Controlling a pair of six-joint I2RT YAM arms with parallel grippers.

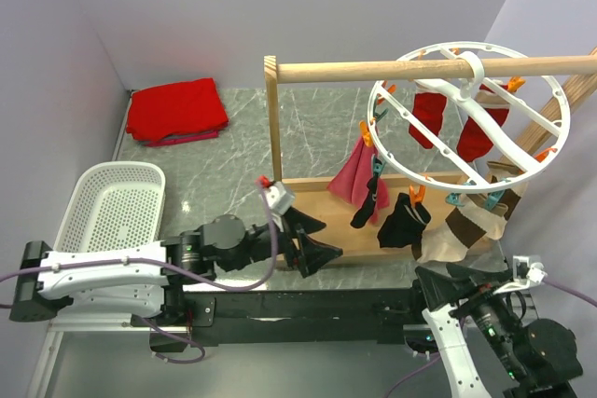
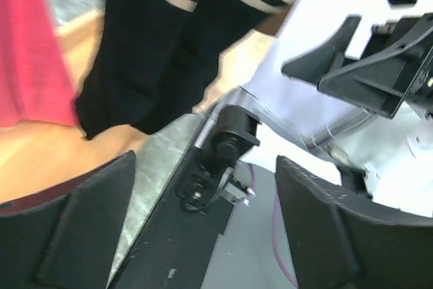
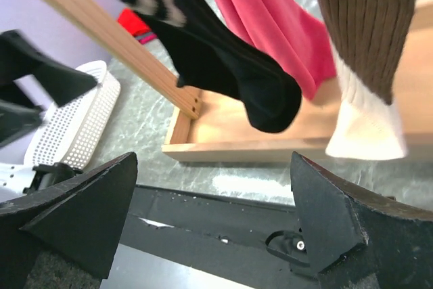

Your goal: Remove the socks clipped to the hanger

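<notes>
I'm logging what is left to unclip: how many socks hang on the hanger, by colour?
Red socks: 2
Pink cloth: 1
Black socks: 2
Brown-and-cream socks: 2 (they overlap, so this count is less sure)
Total socks on the hanger: 6

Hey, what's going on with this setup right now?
Two robot arms face a white ring hanger on a wooden rail, with socks clipped around it. The left tool is open near the black socks, holding nothing. The right tool is open near the brown-and-cream sock, also empty.
</notes>
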